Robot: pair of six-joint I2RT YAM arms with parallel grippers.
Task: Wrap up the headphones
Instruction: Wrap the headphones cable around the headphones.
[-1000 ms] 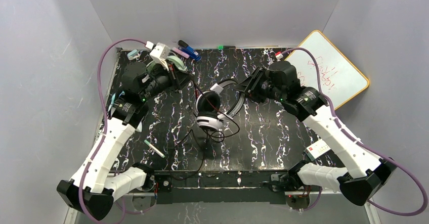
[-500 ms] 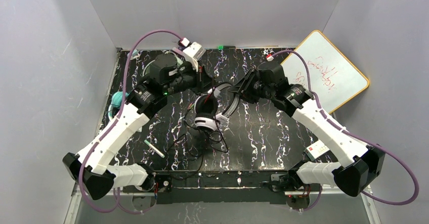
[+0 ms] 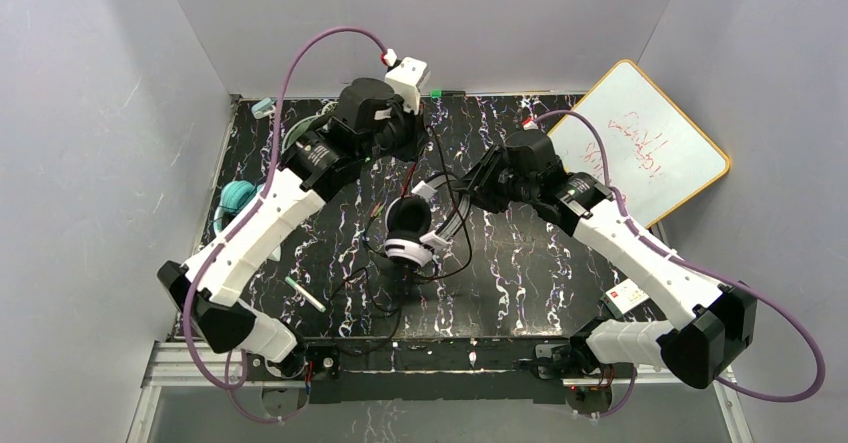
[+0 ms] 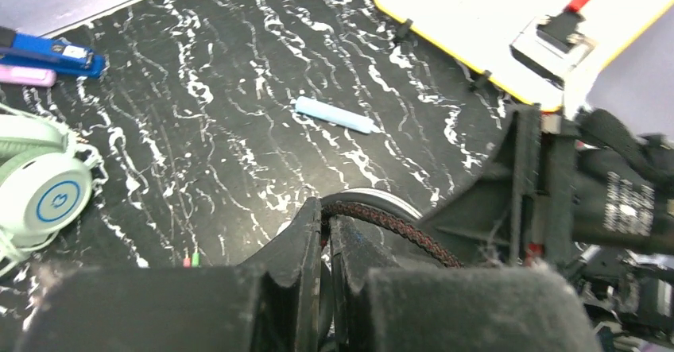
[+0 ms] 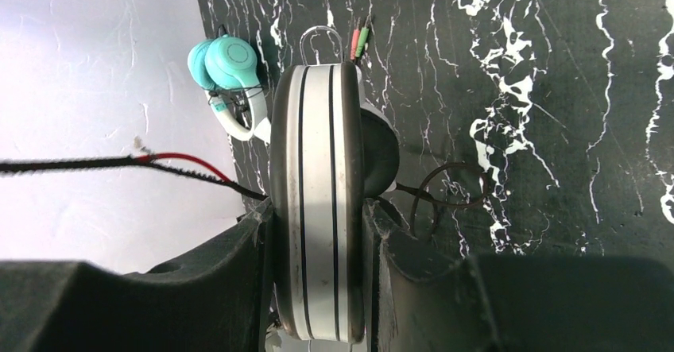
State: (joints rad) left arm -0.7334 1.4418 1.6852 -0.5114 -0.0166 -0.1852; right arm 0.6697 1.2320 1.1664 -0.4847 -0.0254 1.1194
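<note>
- Top external view showed the black-and-white headset [image 3: 410, 228] at the middle of the desk [image 3: 520, 273], its band arching up toward the right arm.
- Right gripper [image 3: 462, 198] was clamped on that band – the right wrist view had both fingers [image 5: 238, 257] pressed flat against the grey-and-white band [image 5: 318, 169], one on each side.
- Left gripper [image 3: 415, 135] hung above the far middle of the desk, clenched on the cable [image 3: 437, 178], which ran down from it toward the headset.
- Left wrist view confirmed that pinch: the fingertips [image 4: 311, 229] met tightly on the braided red-and-black cable [image 4: 373, 218].
- More of the cable lay in loose loops on the desk just on the near side of the ear cup; its coloured plugs [image 5: 359, 38] rested flat on the desk.
- Teal headset [image 3: 238, 198] sat at the left edge of the desk, well apart from both grippers.
- Mint-green headset [image 4: 44, 193] lay toward the far-left corner – partly hidden under the left arm in the top view.
- Whiteboard [image 3: 640, 148] with a yellow frame and red scribbles lay beyond the far-right corner.
- Pale blue pen [image 4: 334, 116] lay on the far part of the desk, near the whiteboard; a white marker [image 3: 305, 293] lay toward the near-left corner.
</note>
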